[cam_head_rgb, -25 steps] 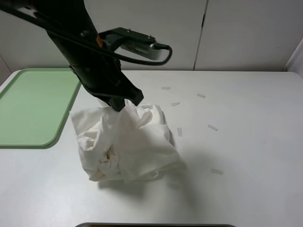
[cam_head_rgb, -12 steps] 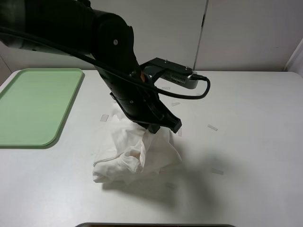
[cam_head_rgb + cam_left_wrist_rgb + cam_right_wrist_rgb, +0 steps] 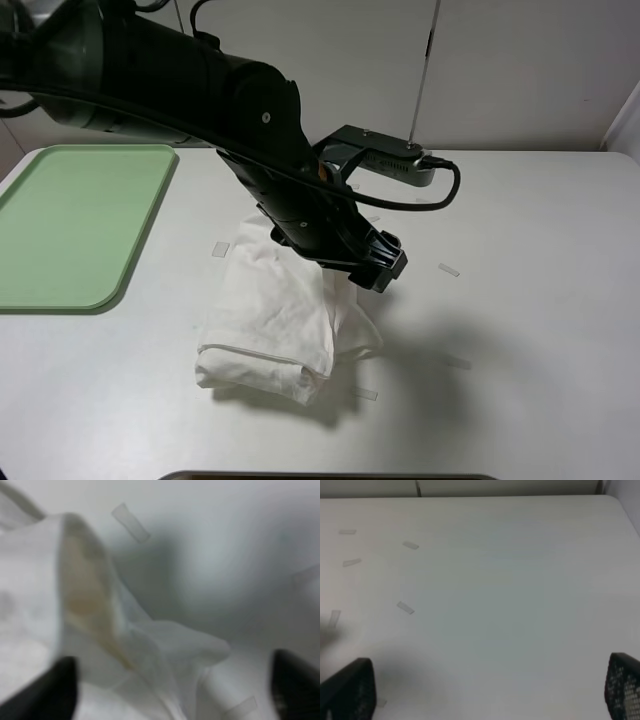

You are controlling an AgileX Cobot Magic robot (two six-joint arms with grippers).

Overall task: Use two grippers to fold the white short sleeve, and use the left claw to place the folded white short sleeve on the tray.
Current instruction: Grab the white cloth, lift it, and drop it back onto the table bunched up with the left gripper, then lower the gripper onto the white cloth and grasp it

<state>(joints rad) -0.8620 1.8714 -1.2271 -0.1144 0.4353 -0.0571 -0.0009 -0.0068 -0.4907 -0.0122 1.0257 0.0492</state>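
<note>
The white short sleeve (image 3: 275,310) lies in a lumpy bundle just under the left claw (image 3: 383,262), mostly on its tray side. The claw's two jaws stand wide apart and pinch nothing. I think the fold still looks messy. A good next move is to come down on the thick folded edge and grab many layers at once, so that nothing hangs loose. The tray (image 3: 70,220) is well apart from the claw, past the shirt, so the carry should be slow and low. The right gripper (image 3: 485,690) is wide apart too, over bare table.

The table (image 3: 540,300) is smooth, flat and white. The tray is pale green hard plastic with round corners and a low rim. The shirt is soft, floppy and wrinkly. Small thin tape strips (image 3: 448,269) lie flat near the claw.
</note>
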